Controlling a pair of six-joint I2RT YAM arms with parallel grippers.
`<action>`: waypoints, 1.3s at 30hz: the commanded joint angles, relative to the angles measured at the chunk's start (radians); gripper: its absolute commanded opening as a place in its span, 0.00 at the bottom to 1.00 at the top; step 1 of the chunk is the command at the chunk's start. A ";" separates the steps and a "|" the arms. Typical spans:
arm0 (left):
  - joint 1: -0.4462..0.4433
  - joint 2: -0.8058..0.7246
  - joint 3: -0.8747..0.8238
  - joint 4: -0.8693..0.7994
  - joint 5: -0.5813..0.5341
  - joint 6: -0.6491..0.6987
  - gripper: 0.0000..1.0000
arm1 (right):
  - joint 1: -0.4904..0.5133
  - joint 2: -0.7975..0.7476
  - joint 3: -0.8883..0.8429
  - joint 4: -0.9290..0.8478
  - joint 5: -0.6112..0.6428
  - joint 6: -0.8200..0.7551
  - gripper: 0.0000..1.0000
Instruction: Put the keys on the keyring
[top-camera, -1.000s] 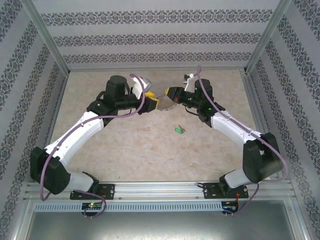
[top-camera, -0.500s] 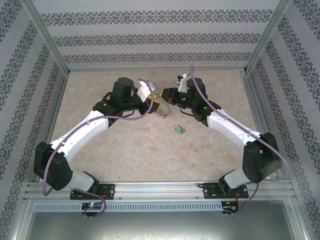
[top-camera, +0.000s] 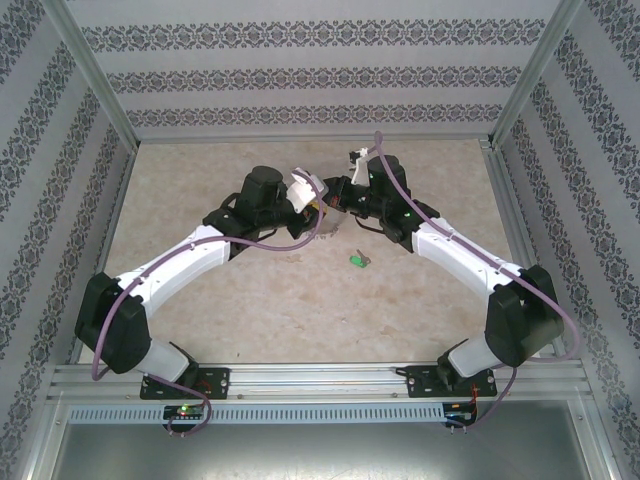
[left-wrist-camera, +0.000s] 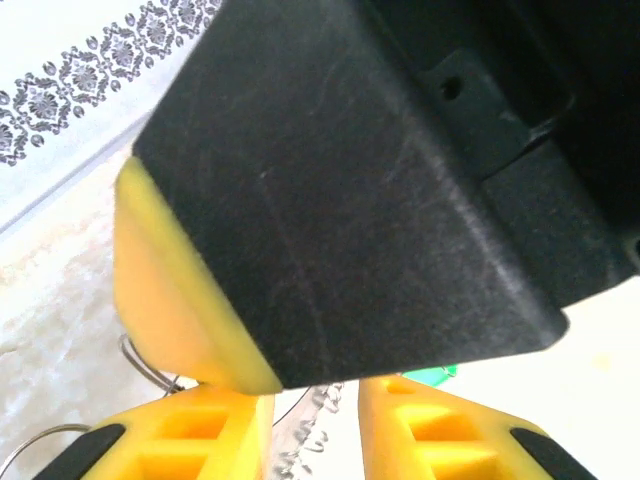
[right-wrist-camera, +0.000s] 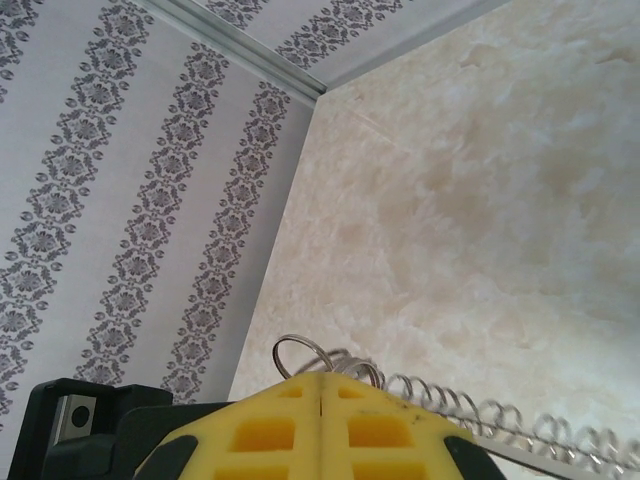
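The right gripper (right-wrist-camera: 320, 380) clamps the keyring (right-wrist-camera: 455, 405) to steady it, upper centre of the top view. The left gripper (left-wrist-camera: 315, 412) straddles it, jaws apart. The green key (top-camera: 359, 260) lies just below-right on the table (top-camera: 200, 290).

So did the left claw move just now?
Yes. The left claw slid right, nearer the right claw, judged against the green key, which stayed put.

Beige marbled table (top-camera: 250, 290); a green key (top-camera: 359, 260) lies on it
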 joint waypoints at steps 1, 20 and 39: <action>-0.010 -0.026 -0.020 0.108 -0.071 0.007 0.26 | 0.010 -0.029 0.034 0.023 -0.003 0.002 0.00; -0.010 -0.020 -0.091 0.271 -0.174 -0.015 0.00 | 0.021 -0.046 0.021 0.038 -0.009 0.013 0.00; -0.009 -0.112 -0.287 0.505 -0.375 -0.140 0.21 | -0.021 -0.028 -0.057 0.031 0.075 -0.064 0.00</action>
